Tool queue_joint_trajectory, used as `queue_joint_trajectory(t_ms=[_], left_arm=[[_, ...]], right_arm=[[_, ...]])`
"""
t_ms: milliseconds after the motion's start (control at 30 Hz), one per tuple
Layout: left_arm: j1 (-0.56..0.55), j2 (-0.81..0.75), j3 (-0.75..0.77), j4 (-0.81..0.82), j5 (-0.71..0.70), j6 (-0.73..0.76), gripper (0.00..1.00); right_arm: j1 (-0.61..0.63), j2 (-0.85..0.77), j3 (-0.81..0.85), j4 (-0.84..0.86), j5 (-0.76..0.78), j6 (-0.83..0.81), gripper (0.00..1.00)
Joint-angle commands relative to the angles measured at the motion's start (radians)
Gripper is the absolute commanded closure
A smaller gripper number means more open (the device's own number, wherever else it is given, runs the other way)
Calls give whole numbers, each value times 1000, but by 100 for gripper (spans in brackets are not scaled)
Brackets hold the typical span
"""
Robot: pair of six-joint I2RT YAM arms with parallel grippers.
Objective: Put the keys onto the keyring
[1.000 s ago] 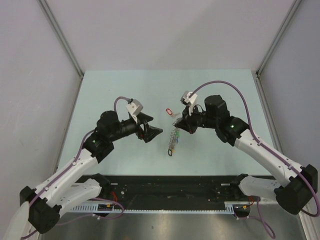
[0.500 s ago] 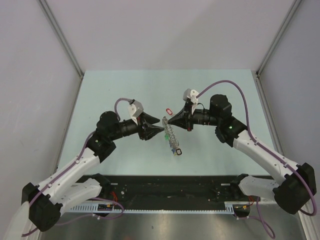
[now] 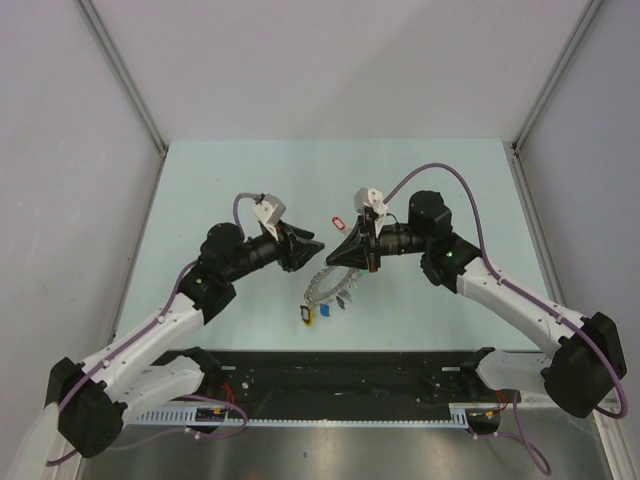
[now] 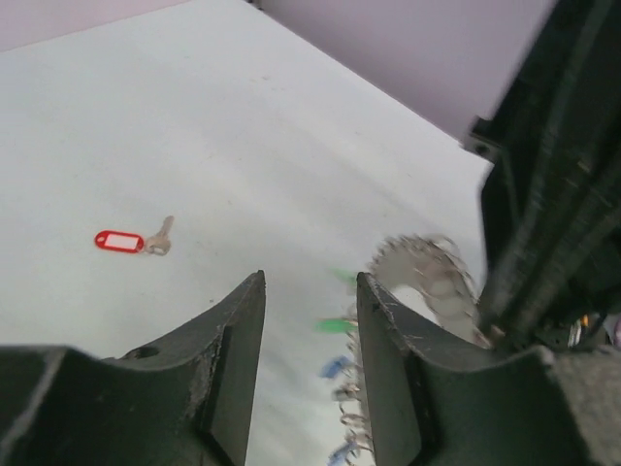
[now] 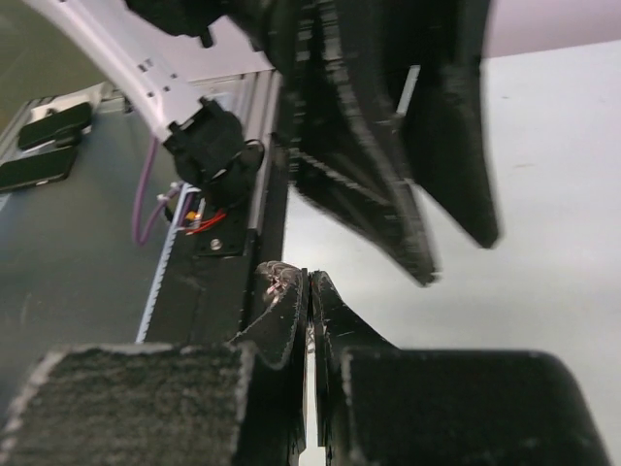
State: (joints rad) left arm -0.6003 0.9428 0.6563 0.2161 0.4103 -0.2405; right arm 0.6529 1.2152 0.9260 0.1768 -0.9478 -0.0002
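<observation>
Keyring (image 3: pixel 321 284) now flatter: grey, key-fringed arc

My right gripper (image 3: pixel 336 259) is pinched on the upper edge of the keyring (image 3: pixel 322 287), its fringe of keys and coloured tags trailing toward my bases, my left gripper (image 3: pixel 312 246) points in just beside it, and the red-tagged key (image 3: pixel 338 220) lies alone on the table (image 3: pixel 220 180) beyond.

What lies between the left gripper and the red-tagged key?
Nothing: only bare table separates the left gripper from the red-tagged key, as the left wrist view shows.
</observation>
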Motion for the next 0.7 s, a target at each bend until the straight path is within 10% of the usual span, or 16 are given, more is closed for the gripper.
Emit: queue_joint_trajectory(t_ms=[0,667], left_arm=[[28,-4,-1,14,-157,-121,52],[43,-116,-66,181,389,64,48]], right_arm=[[8,-11,10,61,-108,0,100],[-42,-77,10,23,-23,-23,100]])
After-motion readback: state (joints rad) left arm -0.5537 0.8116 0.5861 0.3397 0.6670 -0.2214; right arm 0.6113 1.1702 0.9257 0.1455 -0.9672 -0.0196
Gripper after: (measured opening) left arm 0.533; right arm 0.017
